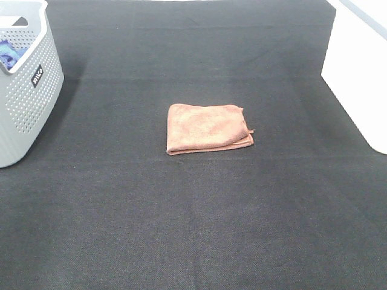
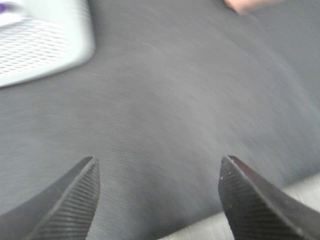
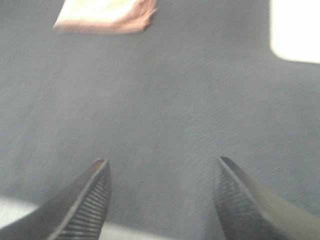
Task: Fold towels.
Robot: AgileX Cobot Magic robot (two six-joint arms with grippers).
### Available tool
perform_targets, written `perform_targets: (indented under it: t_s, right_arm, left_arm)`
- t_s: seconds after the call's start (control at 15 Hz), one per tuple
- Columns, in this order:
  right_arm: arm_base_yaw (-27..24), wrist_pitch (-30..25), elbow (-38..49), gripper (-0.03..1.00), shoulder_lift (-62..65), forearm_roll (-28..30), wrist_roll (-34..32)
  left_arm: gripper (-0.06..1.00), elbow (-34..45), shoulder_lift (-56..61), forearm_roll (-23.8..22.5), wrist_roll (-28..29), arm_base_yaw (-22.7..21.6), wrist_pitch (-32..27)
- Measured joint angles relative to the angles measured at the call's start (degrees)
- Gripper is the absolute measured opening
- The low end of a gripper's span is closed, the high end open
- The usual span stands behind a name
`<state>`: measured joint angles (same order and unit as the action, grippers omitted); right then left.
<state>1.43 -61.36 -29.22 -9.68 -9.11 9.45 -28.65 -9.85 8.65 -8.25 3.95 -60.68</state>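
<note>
The folded terracotta towel (image 1: 208, 128) lies flat mid-surface (image 1: 181, 229), its long axis running left to right, frayed corner rightward. Both grippers' fingers, left (image 2: 75, 197) and right (image 3: 90, 197), stand spread, holding nothing.

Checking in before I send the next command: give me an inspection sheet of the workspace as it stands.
Surface: dark woven mat, flat, bare around the cloth.
Job's things: terracotta towel lies folded into a compact rectangle at mid-mat, layered edges showing on its right side.
Clutter: grey perforated basket at far left, something blue inside; apart from the towel.
Grippers: left pincer open and empty above the mat; right pincer open and empty, the towel ahead of it, not touching.
Cables: nothing seen.
Surroundings: white block at the right edge.
</note>
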Motion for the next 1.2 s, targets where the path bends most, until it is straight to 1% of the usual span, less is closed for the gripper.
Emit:
perform_targets:
  t_s: [0.07, 0.2, 0.33, 1.2]
  right_arm:
    - [-0.97, 0.06, 0.00, 0.58, 2.01, 0.00, 0.00]
    - [-1.43, 0.00, 0.00, 0.58, 7.45, -0.11, 0.00]
    - [-1.43, 0.06, 0.06, 0.58, 9.80, -0.40, 0.00]
    - [-1.43, 0.06, 0.06, 0.58, 9.91, -1.09, 0.00]
  left_arm:
    - [0.65, 0.00, 2.81, 0.00, 0.00, -2.12, 0.06]
    - [0.65, 0.00, 9.97, 0.00, 0.00, -3.67, 0.06]
    - [0.65, 0.00, 10.08, -0.11, 0.00, -3.67, 0.06]
    - [0.65, 0.00, 10.20, -0.17, -0.11, -3.67, 0.06]
